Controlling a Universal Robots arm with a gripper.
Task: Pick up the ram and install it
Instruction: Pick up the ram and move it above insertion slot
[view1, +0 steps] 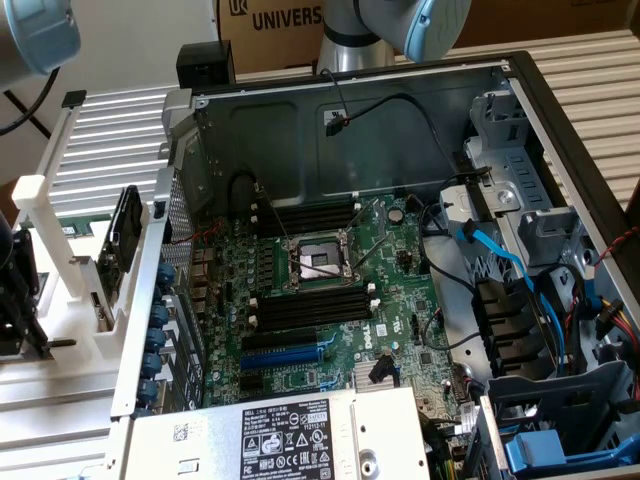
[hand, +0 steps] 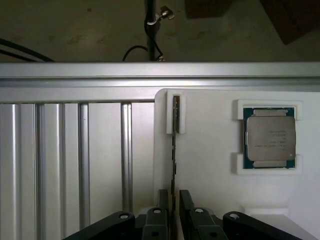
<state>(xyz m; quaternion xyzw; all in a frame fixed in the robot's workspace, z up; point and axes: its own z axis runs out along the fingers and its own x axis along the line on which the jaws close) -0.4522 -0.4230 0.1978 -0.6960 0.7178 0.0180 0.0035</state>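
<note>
The ribbed silver aluminium worktop (hand: 60, 160) looks smooth, with a dull satin sheen. The white moulded plastic fixture (hand: 210, 170) on it is matt and even. The square processor (hand: 270, 137) has a brushed grey metal lid. The gripper (hand: 173, 196) is matt black. The open grey computer case (view1: 300, 130) is bare, faintly mottled sheet metal. The brown box (view1: 270, 25) is matt cardboard.

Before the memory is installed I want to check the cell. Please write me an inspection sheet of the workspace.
Surface: ribbed aluminium table carrying a white holder.
Job's things: ram standing on edge in the white holder; memory slots look empty.
Clutter: processor chip in its own holder pocket.
Grippers: gripper open, fingers either side of the ram.
Cables: blue cables and a black cable inside the computer case.
Surroundings: cardboard box behind the case.
</note>
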